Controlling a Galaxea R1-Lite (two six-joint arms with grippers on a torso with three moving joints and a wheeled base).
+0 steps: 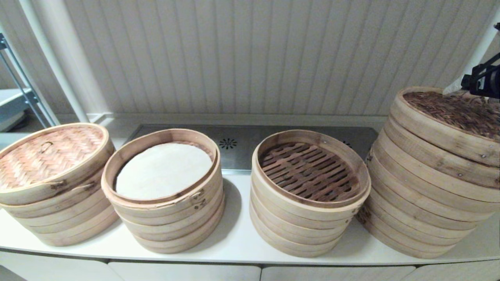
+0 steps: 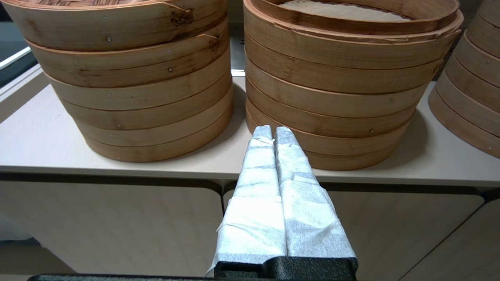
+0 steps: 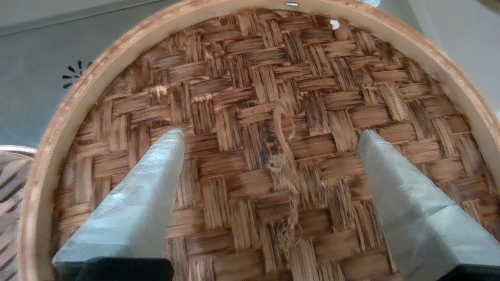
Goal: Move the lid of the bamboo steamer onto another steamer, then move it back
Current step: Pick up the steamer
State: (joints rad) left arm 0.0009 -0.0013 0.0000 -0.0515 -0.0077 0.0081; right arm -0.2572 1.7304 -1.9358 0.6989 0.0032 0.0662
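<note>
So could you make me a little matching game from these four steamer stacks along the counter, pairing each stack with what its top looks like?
Things:
1. far-left stack
2. second stack from the left
3. third stack from the left
4. far-right stack

Tops:
A. open, dark slatted bottom showing
B. dark woven lid, right end effector open above it
C. pale woven lid with a small loop handle
D. open, white liner inside

Pairs: 1-C, 2-D, 3-A, 4-B

four steamer stacks abreast on counter; lid tops rightmost.
</note>
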